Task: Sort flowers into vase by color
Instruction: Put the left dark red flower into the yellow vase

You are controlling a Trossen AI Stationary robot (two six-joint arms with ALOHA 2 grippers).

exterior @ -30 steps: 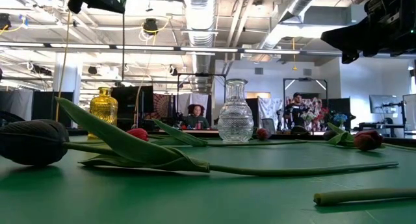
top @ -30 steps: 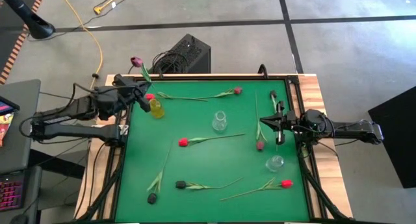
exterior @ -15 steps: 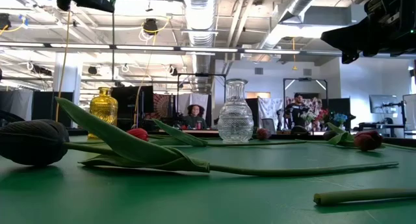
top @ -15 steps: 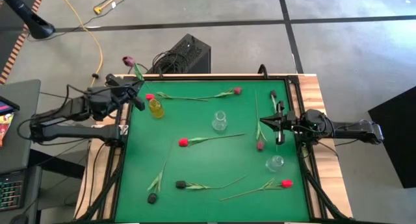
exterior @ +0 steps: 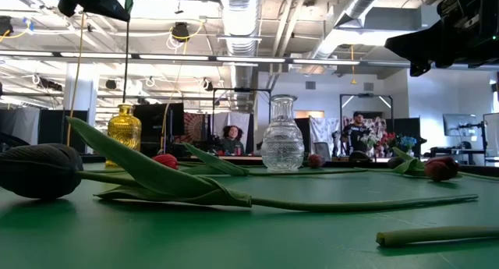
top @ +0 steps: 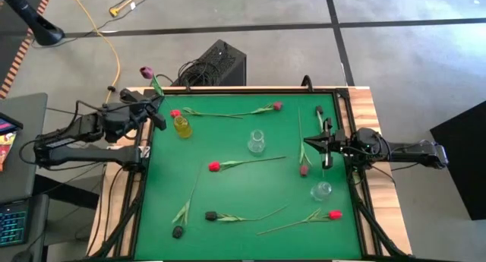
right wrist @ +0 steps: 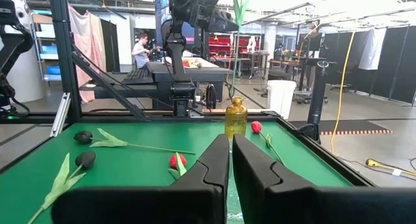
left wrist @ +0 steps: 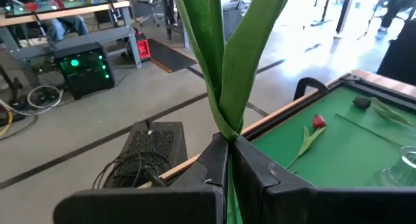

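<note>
Green table top (top: 250, 159) fills the lower middle of the high view, with both dark arms reaching in from its sides. Behind its far edge a black box (top: 215, 63) with a tangle of cables sits on the grey floor, and a yellow cord (top: 105, 36) trails past it.

At the far left corner the left gripper (top: 150, 110) is raised over the table's edge, its fingers (left wrist: 250, 169) pinched tight on the green stem of a pink-maroon tulip (top: 146, 71), whose head sticks out beyond the table over the floor. Just beside it stands a yellow vase (top: 182, 125) with a red tulip (top: 175, 114) lying at its foot.

On the right side the right gripper (top: 314, 143) hangs above a stem, its fingers (right wrist: 214, 162) pressed together with nothing visibly between them.

A clear vase (top: 257, 142) stands mid-table, and another clear vase (top: 320, 190) near the right edge.

Loose flowers lie well apart: a red one (top: 215, 166) at centre, a dark one (top: 210, 216) and another dark head (top: 177, 232) near the front, and a red head (top: 335, 214) at front right.
</note>
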